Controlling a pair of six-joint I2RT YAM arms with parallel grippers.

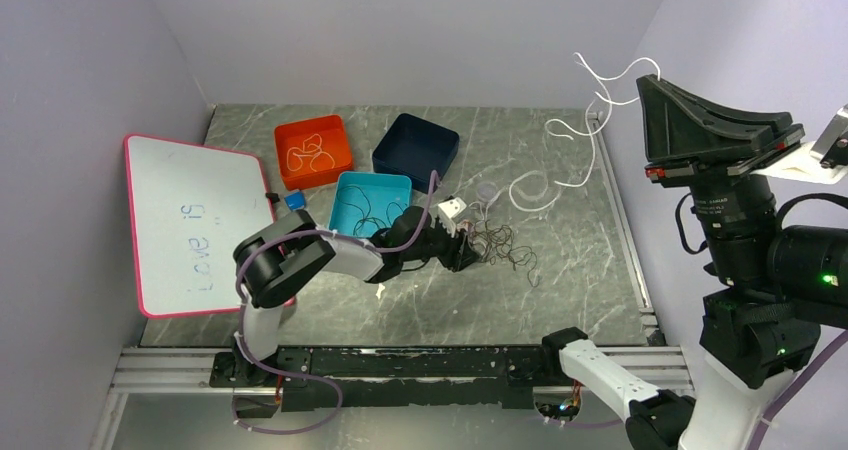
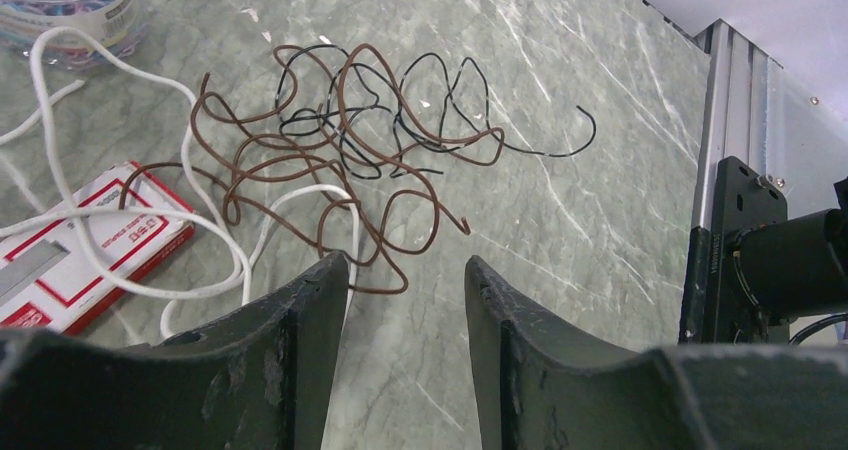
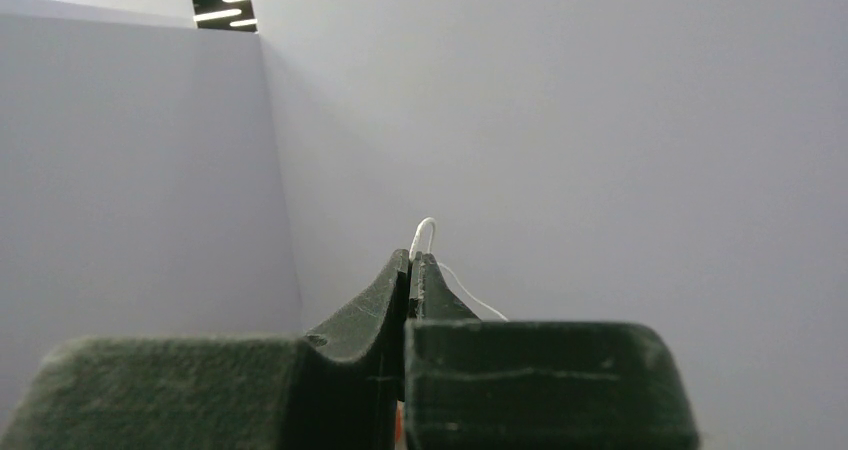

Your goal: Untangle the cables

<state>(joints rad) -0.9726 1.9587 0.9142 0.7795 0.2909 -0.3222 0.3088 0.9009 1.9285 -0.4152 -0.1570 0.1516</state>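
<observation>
A tangle of brown wire (image 2: 340,170) and black wire (image 2: 450,100) lies on the marble table, also in the top view (image 1: 505,242). My left gripper (image 2: 405,270) is open and empty, low over the table just short of the tangle; in the top view it is at its left side (image 1: 462,252). A white cable (image 1: 590,140) rises from the table to my right gripper (image 1: 645,78), which is raised high and shut on its end (image 3: 425,232). Part of the white cable (image 2: 200,210) loops beside the brown wire.
An orange bin (image 1: 313,150) holds white cables, a teal bin (image 1: 370,202) holds dark wires, and a navy bin (image 1: 415,148) stands behind. A whiteboard (image 1: 195,220) lies at the left. A red-and-white box (image 2: 90,250) and a clear jar (image 2: 70,10) sit near the tangle.
</observation>
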